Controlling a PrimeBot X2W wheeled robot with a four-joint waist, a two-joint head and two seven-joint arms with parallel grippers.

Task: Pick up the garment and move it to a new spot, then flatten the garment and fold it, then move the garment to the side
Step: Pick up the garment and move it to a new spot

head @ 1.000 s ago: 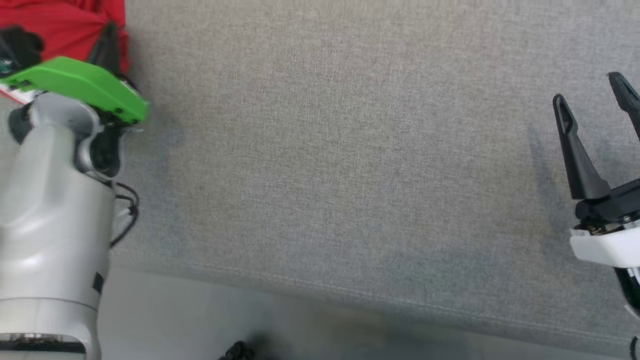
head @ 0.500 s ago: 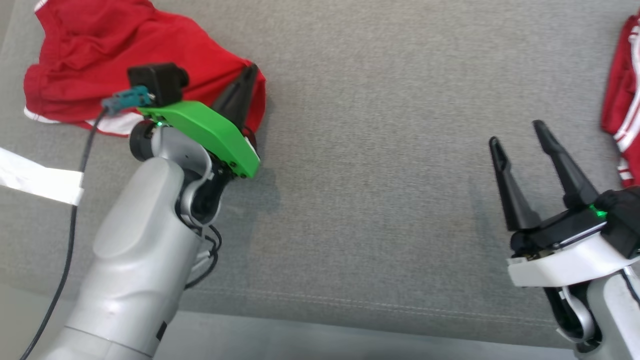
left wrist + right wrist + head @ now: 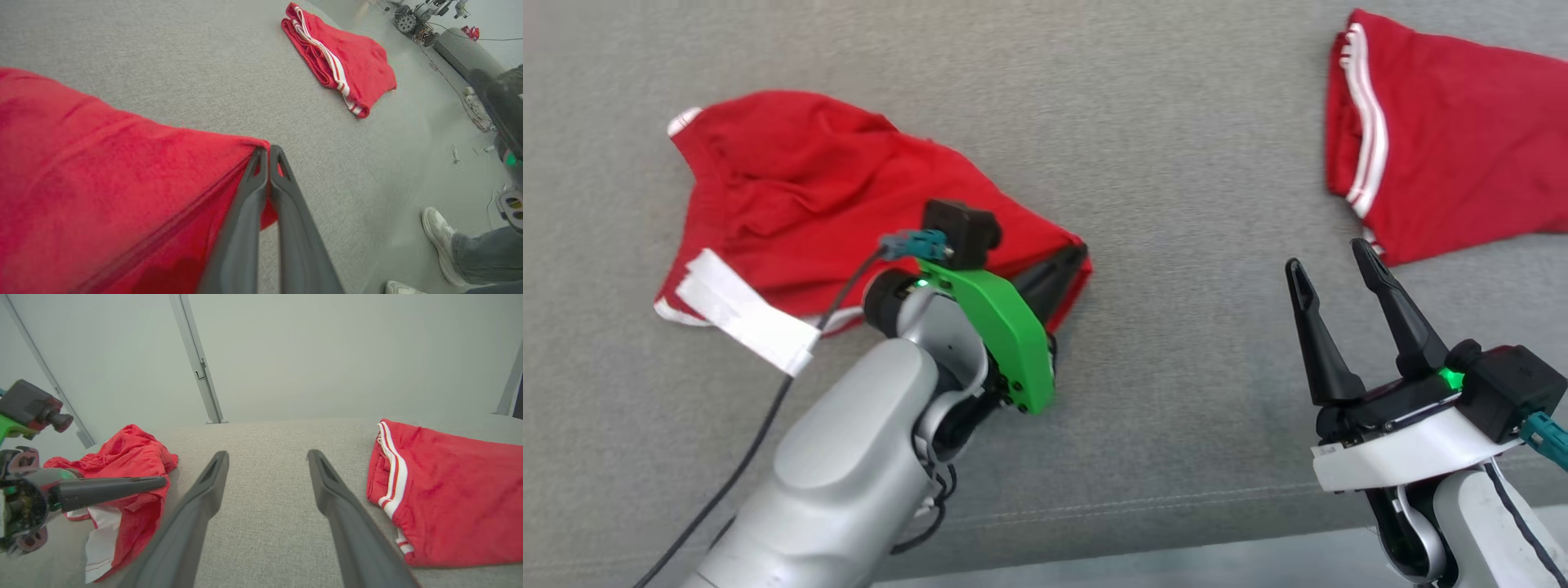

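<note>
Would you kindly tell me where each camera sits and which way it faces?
Head: on the head, looking down at grey fabric; left gripper pinches the crumpled garment, right gripper open.
Left wrist: looks along its shut fingers at that garment's corner.
Right wrist: looks along its open fingers toward the wall.
All share the folded garment.

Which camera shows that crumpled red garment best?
Head view: the crumpled red garment shows nearly whole. Left wrist view: its corner, pinched by the left tool. Right wrist view: side-on, partly hidden.
</note>
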